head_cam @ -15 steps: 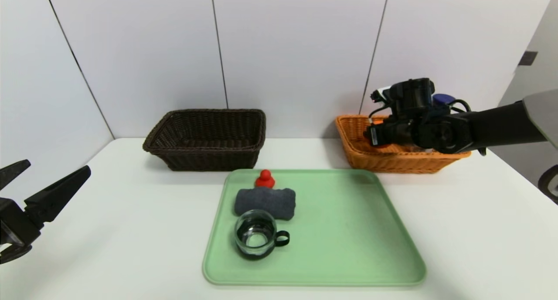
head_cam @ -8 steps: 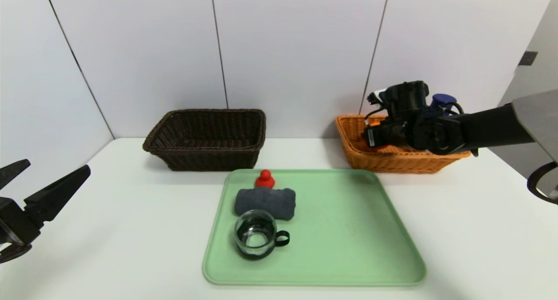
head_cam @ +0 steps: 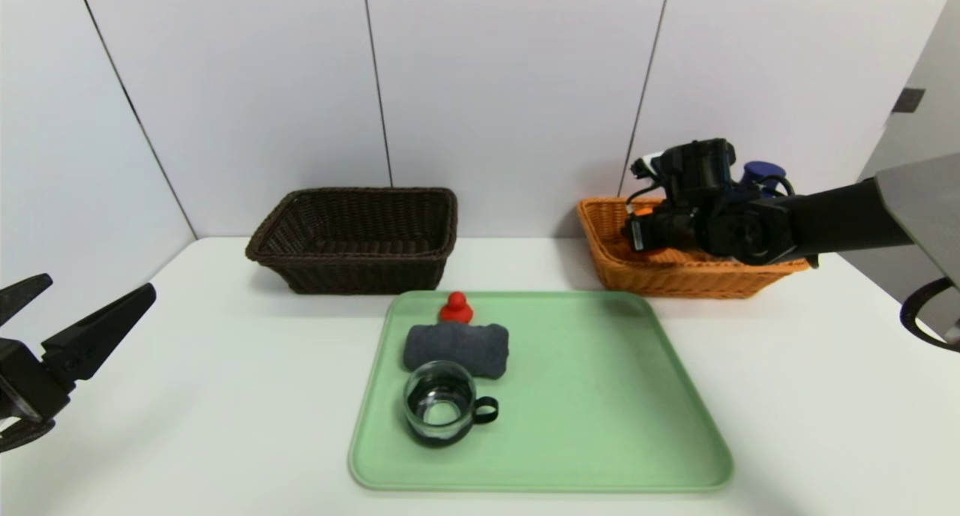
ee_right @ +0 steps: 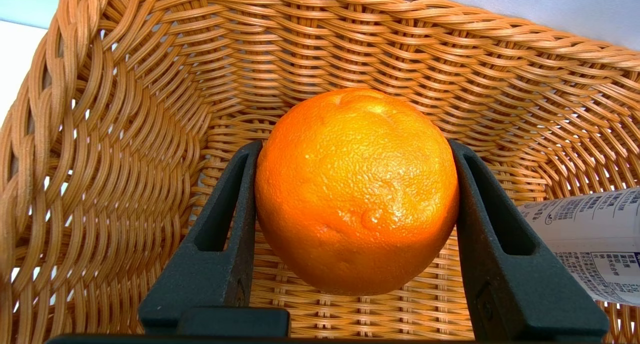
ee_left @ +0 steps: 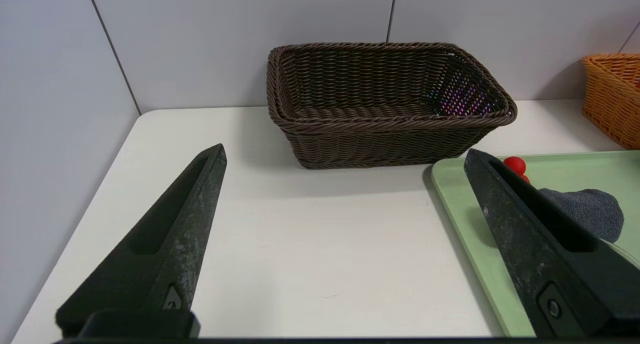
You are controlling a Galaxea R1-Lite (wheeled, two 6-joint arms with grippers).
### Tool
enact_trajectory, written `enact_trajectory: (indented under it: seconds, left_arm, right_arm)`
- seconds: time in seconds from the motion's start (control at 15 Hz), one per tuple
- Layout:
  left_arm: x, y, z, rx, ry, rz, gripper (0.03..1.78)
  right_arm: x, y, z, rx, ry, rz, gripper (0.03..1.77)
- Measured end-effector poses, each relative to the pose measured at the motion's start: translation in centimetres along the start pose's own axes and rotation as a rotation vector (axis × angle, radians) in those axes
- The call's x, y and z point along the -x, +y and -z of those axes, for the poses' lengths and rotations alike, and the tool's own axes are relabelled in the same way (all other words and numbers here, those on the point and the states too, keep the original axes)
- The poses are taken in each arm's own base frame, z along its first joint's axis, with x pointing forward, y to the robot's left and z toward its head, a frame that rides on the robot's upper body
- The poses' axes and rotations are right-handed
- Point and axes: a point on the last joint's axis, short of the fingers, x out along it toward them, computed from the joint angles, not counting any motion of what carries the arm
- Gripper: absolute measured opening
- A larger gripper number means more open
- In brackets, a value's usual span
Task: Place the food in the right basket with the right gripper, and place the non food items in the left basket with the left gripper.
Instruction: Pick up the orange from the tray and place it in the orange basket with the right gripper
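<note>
An orange (ee_right: 356, 189) is between the fingers of my right gripper (ee_right: 354, 144), which is opening low inside the orange wicker basket (ee_right: 125, 149), just above its woven floor. From the head camera, the right gripper (head_cam: 645, 231) sits over that basket (head_cam: 622, 268) at the back right. My left gripper (head_cam: 94, 287) hangs open at the far left, holding nothing. On the green tray (head_cam: 600, 396) lie a small red item (head_cam: 455, 307), a rolled grey towel (head_cam: 457, 347) and a glass cup (head_cam: 441, 403). The dark brown basket (head_cam: 356, 238) stands at the back left.
A white labelled bottle (ee_right: 590, 234) lies inside the orange basket beside the orange. A wall runs close behind both baskets. The left wrist view shows the brown basket (ee_left: 385, 104) beyond bare white table (ee_left: 320, 244), with the tray edge (ee_left: 460, 204) to one side.
The right arm has edged slightly left over the orange basket, the orange still between its fingers. The left arm and the tray items have not moved.
</note>
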Motion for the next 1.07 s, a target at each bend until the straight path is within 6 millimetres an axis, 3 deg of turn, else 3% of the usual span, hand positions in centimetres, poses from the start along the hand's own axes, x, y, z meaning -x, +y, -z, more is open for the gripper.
enact_trajectory:
  seconds: [0.47, 1.07]
  left_arm:
    - [0.0, 0.0, -0.1, -0.001, -0.003, 0.001, 1.69]
    - [0.1, 0.0, 0.0, -0.001, -0.003, 0.000, 1.69]
  right_arm:
    - [0.0, 0.0, -0.4, -0.012, -0.039, 0.014, 1.43]
    - [1.1, 0.0, -1.2, -0.014, -0.068, 0.003, 1.62]
